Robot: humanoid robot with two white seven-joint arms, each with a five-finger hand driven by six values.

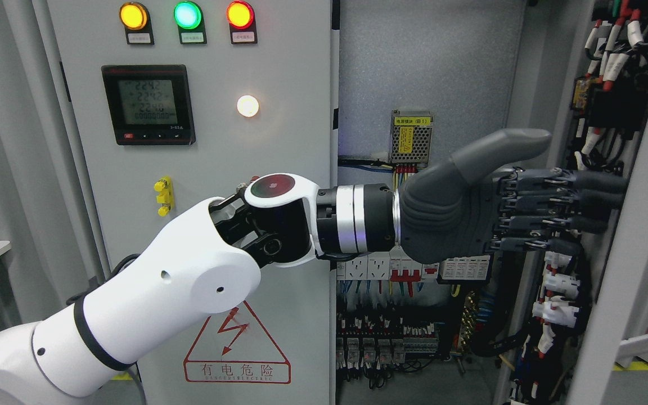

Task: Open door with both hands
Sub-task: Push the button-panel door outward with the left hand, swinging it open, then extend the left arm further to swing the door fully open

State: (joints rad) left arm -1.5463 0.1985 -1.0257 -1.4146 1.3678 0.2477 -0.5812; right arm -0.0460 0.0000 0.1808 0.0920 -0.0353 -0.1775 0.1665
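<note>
Grey sheet steel, the right door (pixel 633 247) stands swung wide at the frame's right, its edge toward me. It looks stiff, heavy on its hinges, smooth-faced; that edge is the place to push. My left hand (pixel 504 208) reaches across, fingers (pixel 588 197) extended flat against it, grasping nothing, with the cabinet wiring (pixel 408 332) exposed behind.

Bright, even light; sharp focus.
</note>
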